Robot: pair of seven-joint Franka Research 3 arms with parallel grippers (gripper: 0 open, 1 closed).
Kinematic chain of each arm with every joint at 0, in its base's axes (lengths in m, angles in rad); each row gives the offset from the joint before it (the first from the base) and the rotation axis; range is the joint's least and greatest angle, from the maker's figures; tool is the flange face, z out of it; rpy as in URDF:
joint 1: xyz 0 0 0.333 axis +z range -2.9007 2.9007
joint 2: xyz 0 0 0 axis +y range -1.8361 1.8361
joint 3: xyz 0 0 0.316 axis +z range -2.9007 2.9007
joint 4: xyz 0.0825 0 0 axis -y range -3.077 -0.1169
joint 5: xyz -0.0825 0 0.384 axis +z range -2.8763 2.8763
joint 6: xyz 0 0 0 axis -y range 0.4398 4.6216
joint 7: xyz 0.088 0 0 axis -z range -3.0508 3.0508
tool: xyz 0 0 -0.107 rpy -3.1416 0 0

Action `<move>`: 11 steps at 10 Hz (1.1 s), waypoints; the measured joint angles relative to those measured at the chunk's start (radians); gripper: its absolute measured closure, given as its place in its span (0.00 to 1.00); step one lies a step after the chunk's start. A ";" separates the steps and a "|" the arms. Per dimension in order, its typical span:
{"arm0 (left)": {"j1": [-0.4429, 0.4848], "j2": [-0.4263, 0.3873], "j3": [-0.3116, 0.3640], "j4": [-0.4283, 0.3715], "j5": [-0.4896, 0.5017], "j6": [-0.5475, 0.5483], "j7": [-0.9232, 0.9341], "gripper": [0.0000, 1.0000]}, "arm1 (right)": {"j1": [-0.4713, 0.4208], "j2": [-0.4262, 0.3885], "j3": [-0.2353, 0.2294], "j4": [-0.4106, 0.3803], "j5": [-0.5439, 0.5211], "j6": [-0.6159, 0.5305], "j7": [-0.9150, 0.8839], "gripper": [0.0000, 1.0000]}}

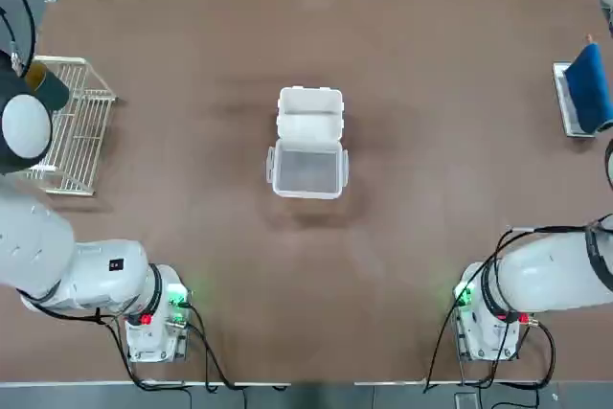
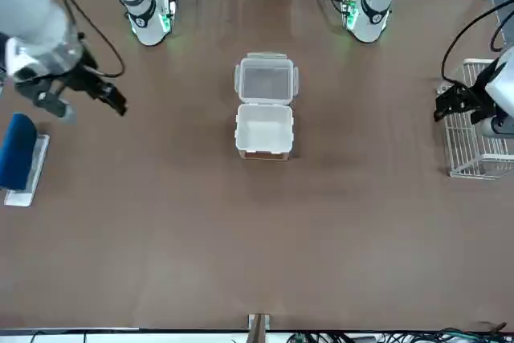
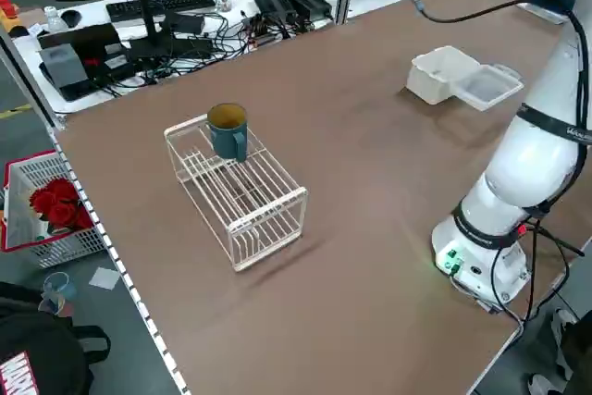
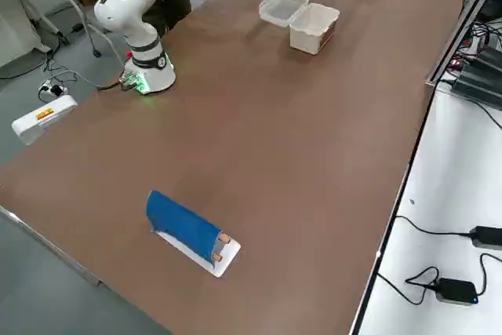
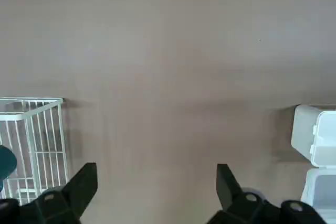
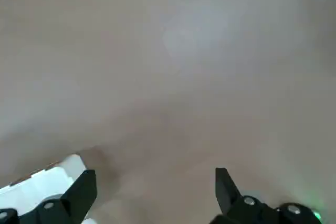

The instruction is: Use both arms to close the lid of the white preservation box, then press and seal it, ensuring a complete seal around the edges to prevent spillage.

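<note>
The white preservation box (image 1: 307, 170) sits open at the middle of the brown table (image 1: 431, 198), its lid (image 1: 310, 114) folded back flat on the side nearer the arm bases, so box and lid together run lengthwise away from the robot. The left gripper (image 5: 156, 192) hovers open-jawed and empty near the wire rack (image 1: 72, 126). The right gripper (image 6: 155, 195) hangs likewise spread and empty near the blue-topped tray (image 1: 584, 91), well apart from the box.

White preservation box (image 1: 307, 171) & lid (image 1: 310, 112): smooth translucent plastic, slight sheen. Table (image 1: 192, 256): matt brown, even finish; rack (image 1: 73, 126) at 9 o'clock in top view is white-coated wire w/ a glossy teal mug (image 3: 228, 129) on it. Arms (image 1: 86, 275): glossy white shells, matt black fingers (image 5: 79, 187).
</note>
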 joint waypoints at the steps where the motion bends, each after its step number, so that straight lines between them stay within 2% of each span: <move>1: 0.001 0.021 0.001 -0.004 -0.002 0.019 0.000 0.00 | 0.065 0.003 0.002 -0.036 0.001 0.019 0.124 0.00; 3: 0.000 0.047 0.000 -0.031 -0.006 0.057 -0.018 0.05 | 0.186 0.009 0.005 -0.113 0.025 0.094 0.352 0.00; 4: -0.002 0.050 -0.004 -0.049 -0.008 0.075 -0.061 0.10 | 0.250 0.017 0.005 -0.149 0.035 0.139 0.465 0.00; 5: -0.005 0.050 -0.016 -0.072 -0.010 0.093 -0.099 0.20 | 0.330 0.037 0.005 -0.174 0.039 0.181 0.595 0.00; 6: -0.013 0.050 -0.035 -0.100 -0.010 0.109 -0.141 0.24 | 0.417 0.072 0.004 -0.186 0.042 0.217 0.733 0.00; 9: -0.024 0.050 -0.094 -0.173 -0.011 0.149 -0.226 0.72 | 0.614 0.209 0.004 -0.193 0.086 0.339 1.074 0.00; 11: -0.027 0.050 -0.126 -0.214 -0.011 0.181 -0.262 0.95 | 0.700 0.279 0.002 -0.194 0.109 0.404 1.252 0.00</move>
